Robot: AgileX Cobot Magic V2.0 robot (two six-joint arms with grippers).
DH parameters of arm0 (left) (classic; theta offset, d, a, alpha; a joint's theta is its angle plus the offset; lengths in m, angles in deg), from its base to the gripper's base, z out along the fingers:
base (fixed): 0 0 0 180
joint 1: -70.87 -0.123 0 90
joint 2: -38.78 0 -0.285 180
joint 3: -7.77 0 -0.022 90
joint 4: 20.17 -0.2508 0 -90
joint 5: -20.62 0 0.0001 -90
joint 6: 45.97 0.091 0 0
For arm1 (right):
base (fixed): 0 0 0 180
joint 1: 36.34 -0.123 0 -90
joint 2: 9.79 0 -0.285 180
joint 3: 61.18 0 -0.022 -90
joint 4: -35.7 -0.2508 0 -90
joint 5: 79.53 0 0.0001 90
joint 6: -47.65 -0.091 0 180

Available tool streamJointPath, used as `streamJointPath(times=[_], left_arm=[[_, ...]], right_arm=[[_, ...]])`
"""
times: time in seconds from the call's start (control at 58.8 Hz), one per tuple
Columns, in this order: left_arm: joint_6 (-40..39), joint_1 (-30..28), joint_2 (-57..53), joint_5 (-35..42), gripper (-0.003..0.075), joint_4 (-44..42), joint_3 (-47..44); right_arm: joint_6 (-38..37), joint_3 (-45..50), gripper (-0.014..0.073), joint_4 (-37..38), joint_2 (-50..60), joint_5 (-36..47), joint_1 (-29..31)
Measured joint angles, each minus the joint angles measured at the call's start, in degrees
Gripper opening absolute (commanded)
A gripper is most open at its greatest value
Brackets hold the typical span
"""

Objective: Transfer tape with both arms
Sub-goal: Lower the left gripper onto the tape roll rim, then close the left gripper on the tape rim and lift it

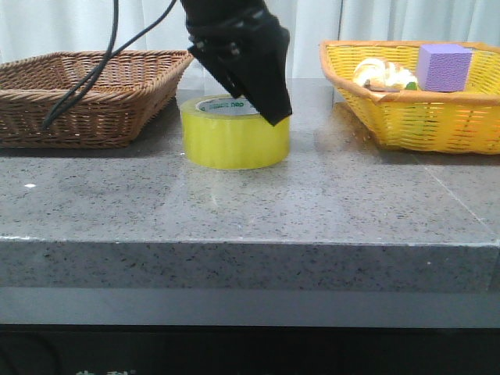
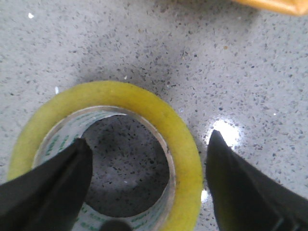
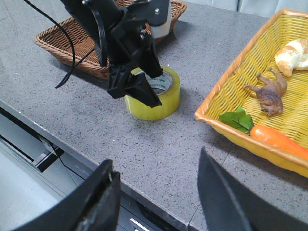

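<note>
- The tape lies flat on the grey speckled table, core opening upward, between the brown wicker basket and the yellow basket, nearer the brown one.
- The left gripper sits right over the tape with its jaws spread: one finger dips inside the white core, the other stands outside the yellow wall. The roll's wall lies between them, not pinched.
- The right gripper hangs well away from the tape, out over the table's front edge, jaws apart and holding nothing.
- Beyond the tape, the yellow basket holds a purple cube, a bread roll, a brown toy figure, green leaves and a carrot.
</note>
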Motion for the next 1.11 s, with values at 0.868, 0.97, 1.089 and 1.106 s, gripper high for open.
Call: streamJointPath(times=[0.868,0.97,1.089,1.106], left_arm=[[0.0,0.0,4.4,0.1,0.0491,0.5,0.1],[0.0,0.0,4.4,0.1,0.0491,0.8,0.1],[0.0,0.0,4.4,0.1,0.0437,0.8,0.1],[0.0,0.0,4.4,0.1,0.0419,0.8,0.1]], right_arm=[[0.0,0.0,0.0393,-0.1,0.0,0.0,0.0],[0.0,0.0,0.0393,-0.1,0.0,0.0,0.0],[0.0,0.0,0.0393,-0.1,0.0,0.0,0.0],[0.0,0.0,0.0393,-0.1,0.0,0.0,0.0]])
